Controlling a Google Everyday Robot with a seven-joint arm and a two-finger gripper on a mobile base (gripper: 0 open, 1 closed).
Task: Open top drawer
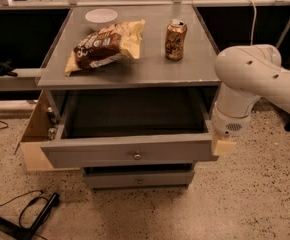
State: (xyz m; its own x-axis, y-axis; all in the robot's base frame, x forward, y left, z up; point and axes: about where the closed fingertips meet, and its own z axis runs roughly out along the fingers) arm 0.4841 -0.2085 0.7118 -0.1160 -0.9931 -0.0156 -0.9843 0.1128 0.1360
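The top drawer [100, 153] is pulled well out from the grey cabinet. Its wide flat front panel has a small round metal knob [137, 156] at centre, and its dark inside [132, 111] looks empty. My white arm [245, 79] comes in from the right and bends down. The gripper [223, 145] hangs at the arm's lower end, just outside the drawer's front right corner, level with the front panel. It holds nothing that I can see.
On the cabinet top [150, 69] lie a snack bag [105, 45], a white bowl [101, 17] and a gold can [176, 33]. A narrower drawer front [139, 179] sits below. A wooden box [35, 134] stands at the left. Cables [30, 211] lie on the speckled floor.
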